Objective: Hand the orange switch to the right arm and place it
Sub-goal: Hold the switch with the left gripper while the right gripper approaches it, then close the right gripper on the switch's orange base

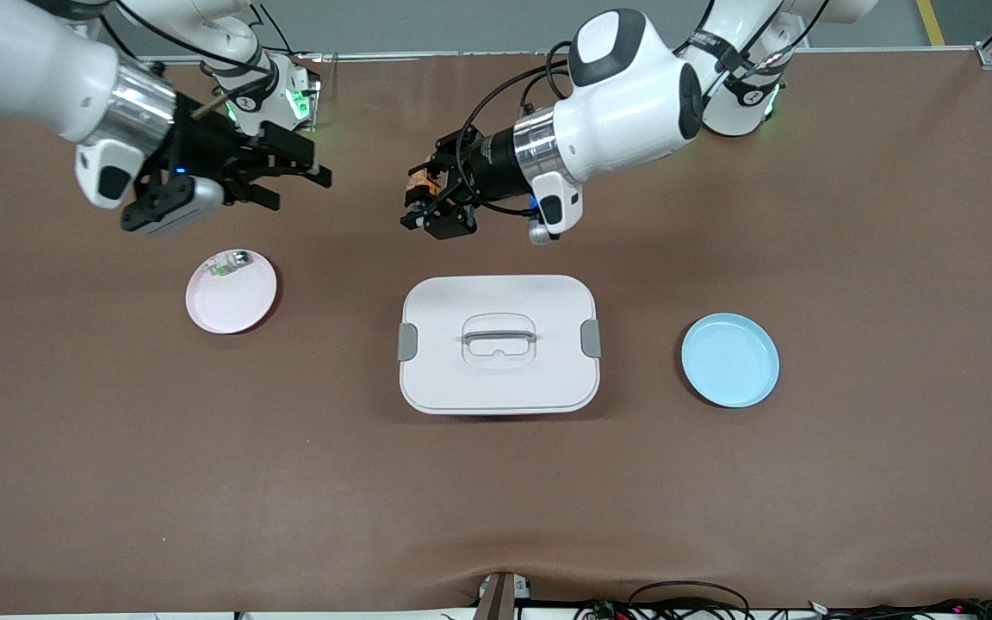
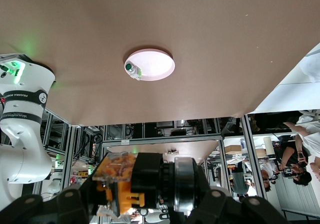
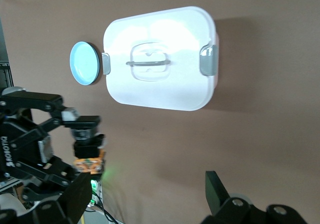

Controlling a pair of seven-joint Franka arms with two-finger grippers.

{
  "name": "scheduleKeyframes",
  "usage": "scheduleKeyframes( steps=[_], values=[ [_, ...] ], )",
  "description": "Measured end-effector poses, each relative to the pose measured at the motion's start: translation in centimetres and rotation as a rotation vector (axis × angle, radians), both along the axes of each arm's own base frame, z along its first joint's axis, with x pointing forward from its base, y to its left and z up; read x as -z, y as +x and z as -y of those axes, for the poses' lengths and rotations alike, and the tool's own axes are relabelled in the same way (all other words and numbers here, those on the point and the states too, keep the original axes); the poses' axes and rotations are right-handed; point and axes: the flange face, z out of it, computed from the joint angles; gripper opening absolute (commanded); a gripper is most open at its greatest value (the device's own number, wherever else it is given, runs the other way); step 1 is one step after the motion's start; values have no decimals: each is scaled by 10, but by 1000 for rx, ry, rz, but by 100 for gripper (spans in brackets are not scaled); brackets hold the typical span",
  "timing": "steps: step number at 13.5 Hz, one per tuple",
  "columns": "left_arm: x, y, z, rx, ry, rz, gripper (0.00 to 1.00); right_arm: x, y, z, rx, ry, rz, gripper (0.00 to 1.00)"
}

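Above the table, left gripper [image 1: 421, 200] sideways

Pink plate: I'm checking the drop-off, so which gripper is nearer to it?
Right. The open right gripper hangs high above the pink plate; the left gripper, holding the orange switch, is above the white box.

A brown table [image 1: 496, 499] carries three things set in a row across its width: a pink plate [image 1: 233, 301] toward the right arm's end, a white lidded box [image 1: 499, 344] with grey side clips and a recessed handle in the middle, and a light blue plate [image 1: 729, 359] toward the left arm's end. The three lie well apart from one another, the pink plate a little farther from the front camera than the box and the blue plate. The robots' bases stand along the table's edge farthest from that camera
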Motion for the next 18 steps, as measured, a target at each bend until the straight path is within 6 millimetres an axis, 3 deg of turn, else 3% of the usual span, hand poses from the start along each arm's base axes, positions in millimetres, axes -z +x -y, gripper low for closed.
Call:
scheduleKeyframes(
  steps=[6,11,18],
  values=[
    [5,2,0,-3,3,-5,23,9,-17,-43,52,7,-5,100],
    [9,3,0,2,14,-1,23,29,-34,-86,129,24,2,100],
    [11,1,4,3,15,1,23,48,-37,-91,152,16,-5,100]
  ],
)
